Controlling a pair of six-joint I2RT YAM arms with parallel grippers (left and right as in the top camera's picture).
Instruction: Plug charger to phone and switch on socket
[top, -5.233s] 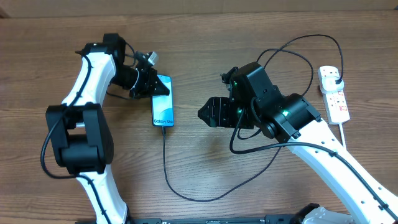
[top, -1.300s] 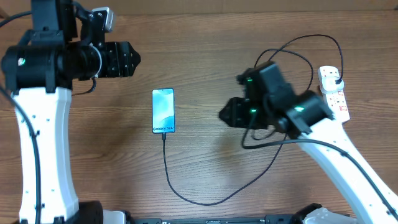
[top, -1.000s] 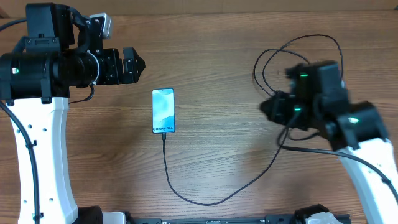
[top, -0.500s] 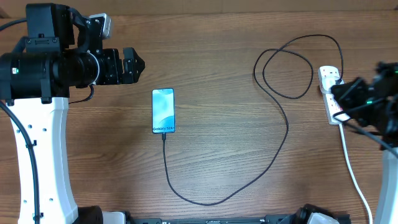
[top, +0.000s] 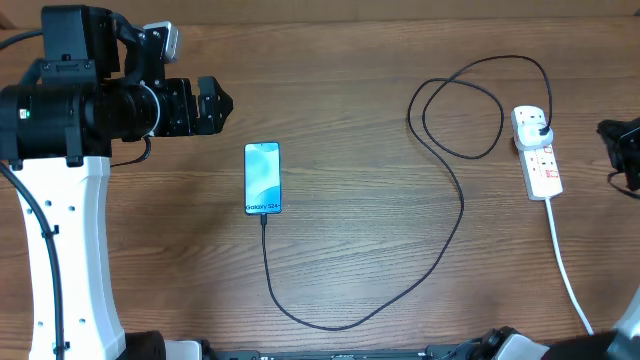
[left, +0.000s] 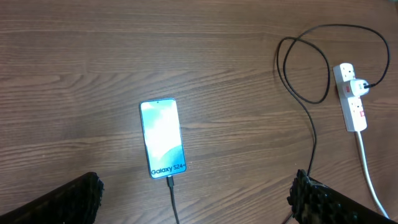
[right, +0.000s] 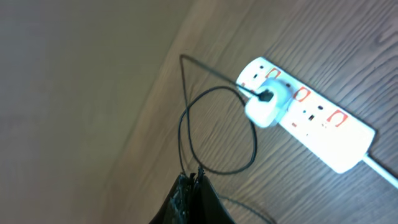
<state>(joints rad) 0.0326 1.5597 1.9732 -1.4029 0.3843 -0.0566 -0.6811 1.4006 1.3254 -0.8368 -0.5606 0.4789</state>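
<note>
The phone (top: 263, 178) lies flat left of centre, its light-blue screen lit (left: 161, 137). The charger (top: 461, 210) is a thin black cable; its tip sits in the phone's lower end (left: 169, 182), and it loops across the wood to a plug in the white socket (top: 537, 150). My left gripper (top: 222, 103) hovers open up and left of the phone, with its fingers (left: 71, 202) wide apart and nothing between them. My right gripper (top: 612, 135) is at the right edge, just right of the socket (right: 311, 118). It is shut (right: 194, 180) and holds nothing.
The socket's thick white cord (top: 568, 270) runs down to the table's front right. The cable forms a loose loop (top: 460, 110) left of the socket. The table's far edge (right: 155, 93) shows in the right wrist view.
My right arm has swung from the middle of the table out to the right edge, past the socket, and its gripper has closed. The left arm has risen and opened its gripper; the phone has shifted slightly toward the front.
</note>
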